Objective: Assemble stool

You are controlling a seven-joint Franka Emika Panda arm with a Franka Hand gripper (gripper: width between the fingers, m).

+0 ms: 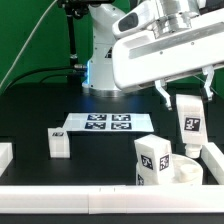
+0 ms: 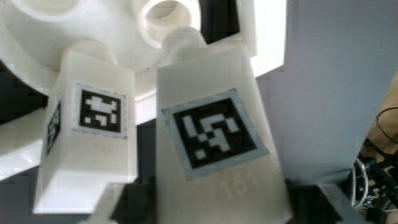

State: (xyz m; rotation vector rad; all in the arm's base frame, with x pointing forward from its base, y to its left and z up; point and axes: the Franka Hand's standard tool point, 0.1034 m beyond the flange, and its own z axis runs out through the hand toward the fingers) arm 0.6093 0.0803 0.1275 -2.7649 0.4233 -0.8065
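Three short white plastic block legs with black-and-white square tags show on my screen. The held leg (image 1: pixel 189 122) hangs upright in the two-finger gripper (image 1: pixel 186 100), whose fingers are pinched on its upper end. It sits over the far part of the round white plastic seat disc (image 1: pixel 186 172), at the exterior view's right. I cannot tell whether its lower end touches the disc.

The second leg (image 1: pixel 152 160) stands upright at the disc's side toward the exterior view's left, tag facing the camera. I cannot say if it is seated in a socket. The third leg (image 1: pixel 58 141) lies alone on the black table (image 1: pixel 30 115), well apart toward the exterior view's left. Farther back lies the thin flat white marker board (image 1: pixel 105 123). A plain white border rail (image 1: pixel 90 198) runs along the table's near edge.

In the wrist view the held leg (image 2: pixel 214 140) and the second leg (image 2: pixel 89 112) stand close side by side, both reaching toward the disc's hollow sockets (image 2: pixel 164 15).
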